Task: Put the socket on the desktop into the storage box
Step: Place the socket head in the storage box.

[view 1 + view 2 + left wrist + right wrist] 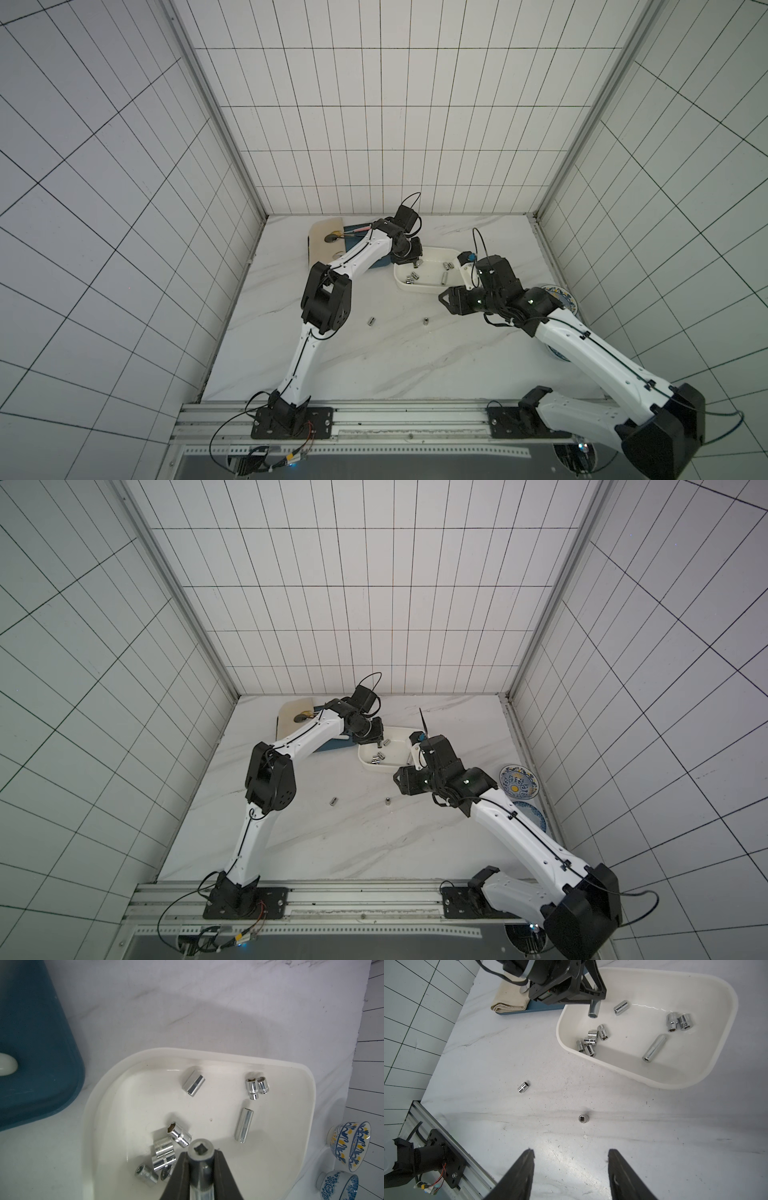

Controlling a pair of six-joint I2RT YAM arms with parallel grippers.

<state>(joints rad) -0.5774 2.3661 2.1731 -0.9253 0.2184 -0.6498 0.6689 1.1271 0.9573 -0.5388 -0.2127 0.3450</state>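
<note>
The white storage box point(228, 1057) holds several chrome sockets. My left gripper point(201, 1152) hangs over the box's far-left corner, shut on a long socket point(201, 1149) whose square end faces the camera. From the right wrist view this held socket point(594, 1008) points down into the box point(664, 1082). Two short sockets stay on the desktop in both top views: one lying on its side point(371, 321) point(523, 1086), one upright point(425, 321) point(584, 1118). My right gripper point(571, 1151) is open and empty above the marble, just short of the upright socket.
A dark-blue tray point(31, 1043) with a folded cloth point(326, 245) lies left of the box. Two blue-patterned bowls point(349, 1145) point(338, 1185) sit by the right wall. The arms' mounting rail point(374, 419) runs along the front edge.
</note>
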